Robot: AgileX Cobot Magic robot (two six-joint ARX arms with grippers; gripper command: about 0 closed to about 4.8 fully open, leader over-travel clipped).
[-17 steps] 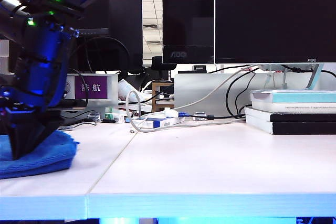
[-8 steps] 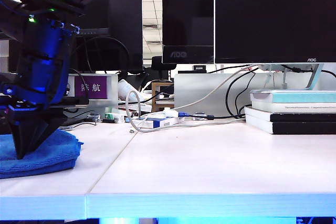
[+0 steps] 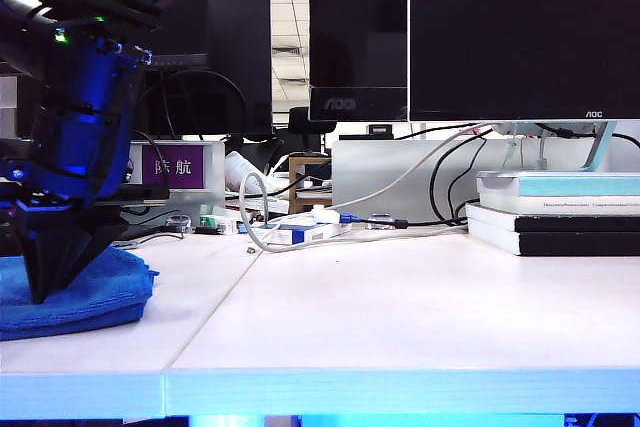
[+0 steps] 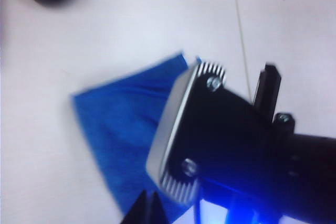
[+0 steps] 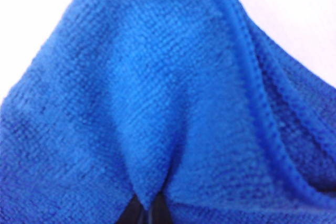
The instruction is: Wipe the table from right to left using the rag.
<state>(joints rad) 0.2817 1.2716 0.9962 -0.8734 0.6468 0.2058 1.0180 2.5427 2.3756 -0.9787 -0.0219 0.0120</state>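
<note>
rag (image 3: pixel 85 297) cut off at left edge; left wrist view blurred.

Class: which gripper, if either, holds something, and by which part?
The right gripper, shut, pinches the rag by a raised fold away from its hemmed edge, on the table at the exterior view's left. The left gripper hovers above, holding nothing.

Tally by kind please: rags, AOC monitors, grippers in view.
rag: 1, far left on the table
AOC monitors: 2, behind the table
grippers: 2, right gripper reaching across, shut on the rag; left gripper above the rag, seen only in its own wrist view
Total: 5
</note>
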